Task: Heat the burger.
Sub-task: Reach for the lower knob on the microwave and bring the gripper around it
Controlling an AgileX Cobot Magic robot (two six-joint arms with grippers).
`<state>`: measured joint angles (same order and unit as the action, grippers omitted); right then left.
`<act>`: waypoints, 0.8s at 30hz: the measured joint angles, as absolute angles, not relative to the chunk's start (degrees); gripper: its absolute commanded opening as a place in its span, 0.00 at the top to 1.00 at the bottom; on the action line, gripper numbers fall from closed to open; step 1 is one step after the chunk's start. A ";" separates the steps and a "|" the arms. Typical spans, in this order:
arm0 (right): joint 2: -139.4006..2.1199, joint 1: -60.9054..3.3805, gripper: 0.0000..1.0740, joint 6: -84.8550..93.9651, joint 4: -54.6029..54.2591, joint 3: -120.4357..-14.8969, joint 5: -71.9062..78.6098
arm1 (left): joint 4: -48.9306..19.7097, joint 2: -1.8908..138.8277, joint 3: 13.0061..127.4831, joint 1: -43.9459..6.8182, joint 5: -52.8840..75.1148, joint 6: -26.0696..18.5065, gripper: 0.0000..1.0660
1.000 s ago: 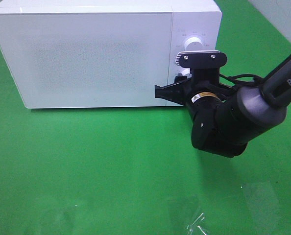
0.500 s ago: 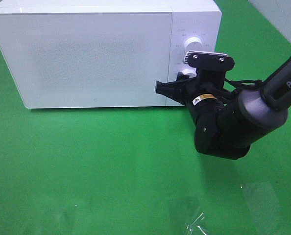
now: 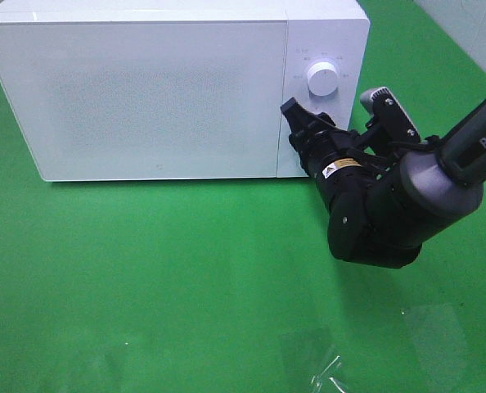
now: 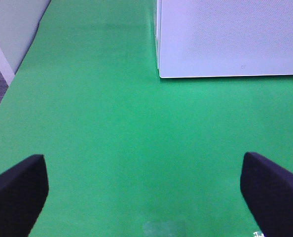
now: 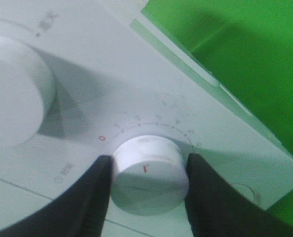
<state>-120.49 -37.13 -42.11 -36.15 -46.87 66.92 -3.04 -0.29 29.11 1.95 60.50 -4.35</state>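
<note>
Rolled round since a second ago, the right gripper (image 5: 149, 162) pinches the microwave's (image 3: 325, 24) timer knob (image 5: 150, 177) to set heating, the left gripper (image 4: 145, 190) hangs wide open, and the burger is unseen, presumably behind the shut door (image 3: 145, 90).

My table (image 3: 145, 270) is a flat, smooth spread of bright green. The white microwave (image 3: 145, 90) stands directly on it at the far side, door closed, its base resting on the green. Well in front of the microwave, toward its control-panel end, a crumpled scrap of clear plastic film (image 3: 329, 375) lies on the green. My left wrist view shows green running up to the microwave's lower corner.
</note>
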 measured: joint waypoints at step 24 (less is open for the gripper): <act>-120.55 -36.78 0.93 -85.49 -34.15 -46.47 67.44 | -2.98 -0.29 29.11 1.95 60.50 -4.35 0.08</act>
